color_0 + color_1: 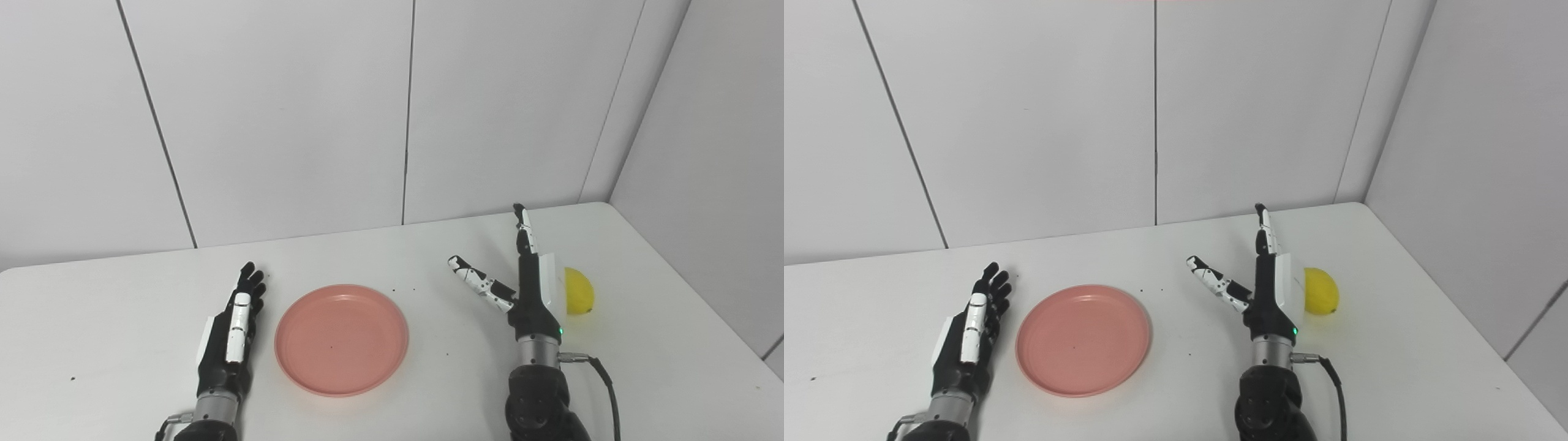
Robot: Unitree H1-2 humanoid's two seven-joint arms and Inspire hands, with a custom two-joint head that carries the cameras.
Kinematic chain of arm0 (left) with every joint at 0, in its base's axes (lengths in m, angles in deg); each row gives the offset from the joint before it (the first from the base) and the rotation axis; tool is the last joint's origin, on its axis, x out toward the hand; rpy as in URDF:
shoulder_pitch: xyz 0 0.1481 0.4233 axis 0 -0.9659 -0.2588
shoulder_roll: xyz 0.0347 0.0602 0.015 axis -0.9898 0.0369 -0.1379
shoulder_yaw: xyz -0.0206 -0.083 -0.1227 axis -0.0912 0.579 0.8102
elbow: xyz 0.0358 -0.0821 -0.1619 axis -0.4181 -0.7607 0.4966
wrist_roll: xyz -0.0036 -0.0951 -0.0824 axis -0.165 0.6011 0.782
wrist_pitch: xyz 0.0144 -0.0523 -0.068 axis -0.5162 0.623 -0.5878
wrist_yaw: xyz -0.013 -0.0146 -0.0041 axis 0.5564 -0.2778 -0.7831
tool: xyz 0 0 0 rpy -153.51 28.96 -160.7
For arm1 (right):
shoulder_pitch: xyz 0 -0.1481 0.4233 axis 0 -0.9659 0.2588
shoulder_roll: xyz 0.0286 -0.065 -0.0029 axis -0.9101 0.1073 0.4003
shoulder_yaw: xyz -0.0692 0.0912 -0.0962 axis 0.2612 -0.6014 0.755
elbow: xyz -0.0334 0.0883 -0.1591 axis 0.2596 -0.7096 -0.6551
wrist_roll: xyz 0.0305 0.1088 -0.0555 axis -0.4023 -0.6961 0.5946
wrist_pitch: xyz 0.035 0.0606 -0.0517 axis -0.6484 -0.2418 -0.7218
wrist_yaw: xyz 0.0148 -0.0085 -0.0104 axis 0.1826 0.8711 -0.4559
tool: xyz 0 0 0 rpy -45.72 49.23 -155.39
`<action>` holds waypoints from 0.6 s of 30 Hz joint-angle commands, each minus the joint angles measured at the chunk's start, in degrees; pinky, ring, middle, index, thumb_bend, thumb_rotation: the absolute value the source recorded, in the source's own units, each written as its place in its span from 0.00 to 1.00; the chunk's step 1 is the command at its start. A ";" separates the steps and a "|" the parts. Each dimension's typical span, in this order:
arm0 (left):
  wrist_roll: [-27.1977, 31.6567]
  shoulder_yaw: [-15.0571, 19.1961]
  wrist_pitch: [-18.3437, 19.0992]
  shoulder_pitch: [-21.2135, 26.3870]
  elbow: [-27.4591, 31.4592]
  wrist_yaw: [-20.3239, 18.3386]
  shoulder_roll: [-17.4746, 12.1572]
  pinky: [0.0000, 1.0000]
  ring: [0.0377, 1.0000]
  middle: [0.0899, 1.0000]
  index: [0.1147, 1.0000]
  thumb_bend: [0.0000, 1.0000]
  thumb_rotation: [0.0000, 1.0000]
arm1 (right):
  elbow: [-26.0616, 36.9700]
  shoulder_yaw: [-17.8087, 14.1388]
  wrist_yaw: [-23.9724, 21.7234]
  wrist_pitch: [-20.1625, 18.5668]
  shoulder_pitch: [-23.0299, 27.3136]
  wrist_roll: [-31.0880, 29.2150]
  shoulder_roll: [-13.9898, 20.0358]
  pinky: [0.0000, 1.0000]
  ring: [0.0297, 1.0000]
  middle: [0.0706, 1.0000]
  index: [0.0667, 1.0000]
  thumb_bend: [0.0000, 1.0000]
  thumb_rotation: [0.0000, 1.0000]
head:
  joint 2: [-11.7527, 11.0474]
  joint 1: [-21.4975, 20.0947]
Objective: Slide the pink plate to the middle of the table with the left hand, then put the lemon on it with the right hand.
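- The left hand (229, 334) lies low over the white table (122, 318), fingers stretched out flat and together-ish, pointing away from the robot, holding nothing.
- Just to the right of that hand sits the pink plate (342, 339), empty, near it but not touching as far as the views show.
- Further right, the right hand (527, 288) stands edge-on with fingers straight up and the thumb splayed out toward the plate, wide open and gripping nothing.
- The lemon (578, 291) sits just beside that hand's far right side, partly hidden behind it; contact is hard to tell.
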 commanded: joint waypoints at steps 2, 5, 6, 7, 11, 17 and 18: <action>1.43 0.80 -1.68 -0.11 -1.61 -1.55 -1.21 1.00 0.99 0.98 0.99 0.52 1.00 | 2.93 -0.76 0.82 -2.23 1.04 1.89 1.72 0.83 0.91 0.93 0.93 0.75 0.47 | -0.30 -2.26; 2.26 1.05 -1.78 0.09 -2.15 -2.02 -1.52 1.00 0.99 0.99 0.99 0.52 1.00 | 4.06 -1.00 0.96 -4.32 0.52 3.37 2.54 0.83 0.91 0.93 0.93 0.77 0.46 | -0.66 -3.35; 2.67 1.22 -2.21 0.27 -2.80 -2.42 -1.67 1.00 0.99 0.99 0.99 0.52 1.00 | 4.41 -1.14 1.02 -5.00 0.26 3.92 2.94 0.83 0.91 0.93 0.93 0.77 0.45 | -1.28 -4.30; 2.98 1.34 -2.52 0.39 -3.28 -2.72 -1.78 1.00 1.00 0.99 0.99 0.53 1.00 | 4.63 -1.23 1.03 -5.45 0.08 4.28 3.19 0.83 0.91 0.92 0.93 0.77 0.44 | -1.28 -4.30; 3.19 1.68 -1.48 0.44 -3.22 -3.28 -2.40 1.00 1.00 0.99 0.99 0.54 1.00 | 6.15 -2.25 0.46 -8.43 -0.74 4.27 3.45 0.82 0.90 0.92 0.93 0.79 0.42 | -1.77 -5.80; 4.14 2.03 -0.32 0.25 -2.49 -3.68 -2.51 1.00 0.99 0.99 0.98 0.52 1.00 | 7.34 -3.14 0.74 -11.53 -1.42 5.74 4.50 0.78 0.89 0.92 0.93 0.81 0.39 | -1.75 -6.07; 4.22 2.04 -0.33 0.20 -2.37 -3.85 -2.56 1.00 0.99 0.99 0.98 0.51 1.00 | 7.56 -3.28 0.80 -12.09 -1.54 6.09 4.79 0.76 0.87 0.91 0.92 0.83 0.38 | -1.66 -6.12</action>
